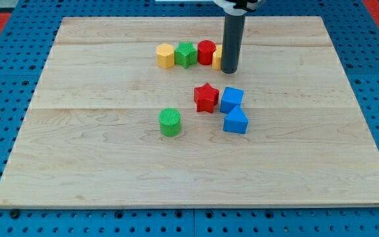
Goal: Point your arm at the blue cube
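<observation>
The blue cube (231, 99) sits right of centre on the wooden board (77, 145), touching a red star (206, 97) on its left. A second blue block (235, 121), wedge-like, lies just below it. My tip (228, 70) is above the blue cube in the view, a short gap away, next to a row of blocks. The rod rises out of the view's top.
A row along the upper middle holds a yellow hexagonal block (166, 56), a green star (185, 54), a red cylinder (206, 52) and a yellow block (217, 58) partly hidden behind the rod. A green cylinder (170, 122) stands left of the blue blocks.
</observation>
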You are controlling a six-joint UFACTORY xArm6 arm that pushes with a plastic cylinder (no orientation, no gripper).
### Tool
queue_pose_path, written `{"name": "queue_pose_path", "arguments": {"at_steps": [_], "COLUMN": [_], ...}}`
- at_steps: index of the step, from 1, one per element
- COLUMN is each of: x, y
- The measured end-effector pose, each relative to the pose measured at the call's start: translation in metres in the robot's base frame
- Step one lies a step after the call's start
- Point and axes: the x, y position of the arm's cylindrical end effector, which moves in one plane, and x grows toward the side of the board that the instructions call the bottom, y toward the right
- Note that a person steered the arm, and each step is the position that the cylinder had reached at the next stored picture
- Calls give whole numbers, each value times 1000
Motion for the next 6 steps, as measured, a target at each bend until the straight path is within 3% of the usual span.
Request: {"name": "queue_pose_path", "arguments": {"at_steps": [3, 6], "x": [-13, 69], "y": [18, 63]}}
